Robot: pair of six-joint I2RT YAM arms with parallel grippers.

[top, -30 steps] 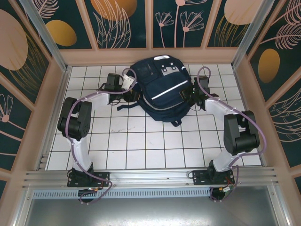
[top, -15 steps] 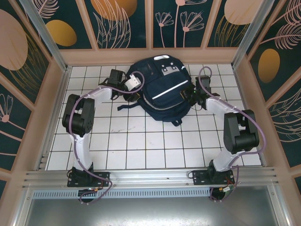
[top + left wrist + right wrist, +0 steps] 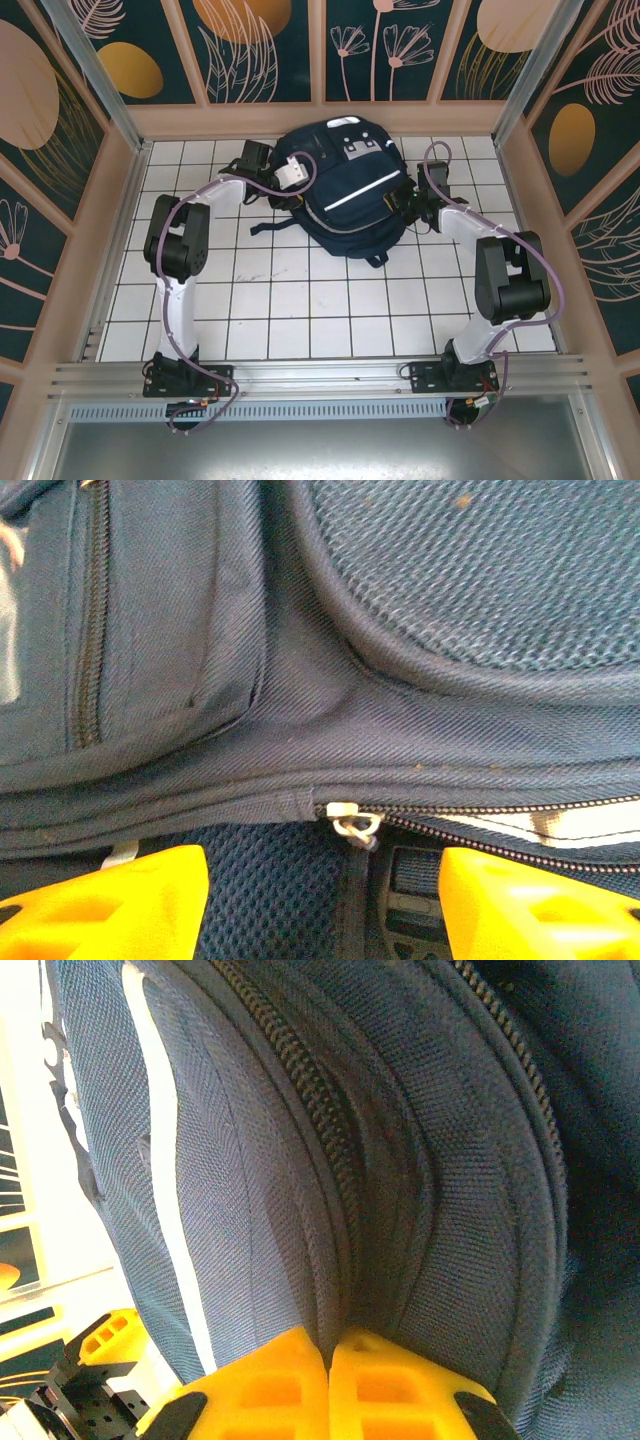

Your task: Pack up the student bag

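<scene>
Two pincers and one student bag [image 3: 345, 190], which lies at the upper centre of the tiled table [image 3: 280, 300].

Left pincer [image 3: 322, 905]: over the last second it has swung from beside the bag's left edge to over its upper left flank. Its jaws stand well apart and hold nothing, with a silver zipper pull [image 3: 352, 825] just ahead between them. We judge it is lining up to take that pull.

Right pincer [image 3: 328, 1380]: unmoved at the bag's right side, closed tight on what looks to us like a fold of fabric beside a zip.

The bag itself has not shifted.
</scene>
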